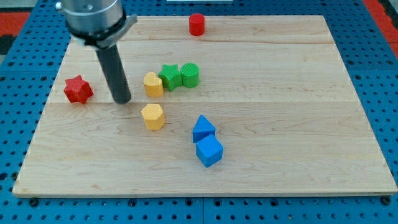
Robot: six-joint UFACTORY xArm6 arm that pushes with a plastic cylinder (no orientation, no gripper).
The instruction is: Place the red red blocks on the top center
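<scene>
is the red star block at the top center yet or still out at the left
Still out. The red star block sits near the board's left edge, left of my tip; only the red cylinder is at the top center.
</scene>
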